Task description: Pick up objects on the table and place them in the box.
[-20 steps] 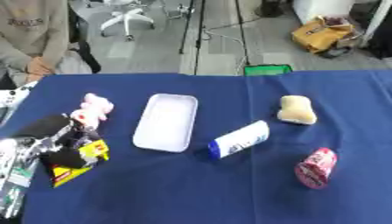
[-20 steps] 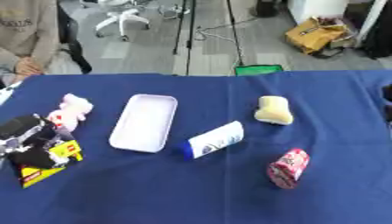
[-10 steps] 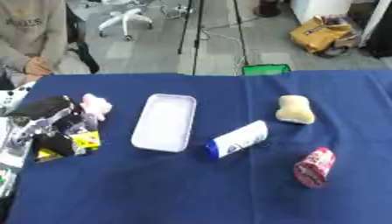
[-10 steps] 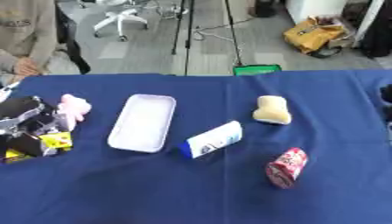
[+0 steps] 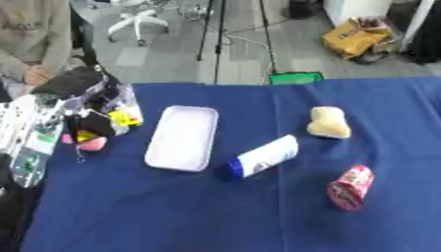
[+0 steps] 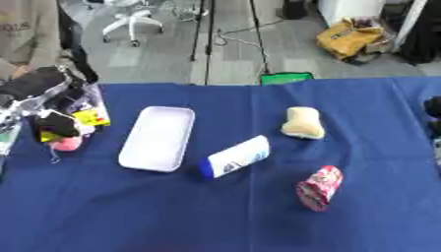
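The left hand (image 5: pixel 86 96) has risen from the near left corner of the blue table (image 5: pixel 258 211) over the last second and now hangs at the left edge, its fingers curled round a yellow packet (image 5: pixel 125 118) carried clear of the cloth. Below it a pink soft toy (image 5: pixel 90 143) lies on the cloth, partly hidden by the hand. So the pick looks done, and the carry to the right, toward the white tray-like box (image 5: pixel 182 138), seems the step in hand. The box holds nothing yet. Right of it, unmoved, lie a white tube with a blue cap (image 5: pixel 263 156), a tan sponge-like lump (image 5: pixel 329 123) further off and a red packet (image 5: pixel 351 187) nearer. Only a dark sliver of the right hand (image 6: pixel 433 110) shows at the right edge; its fingers cannot be made out
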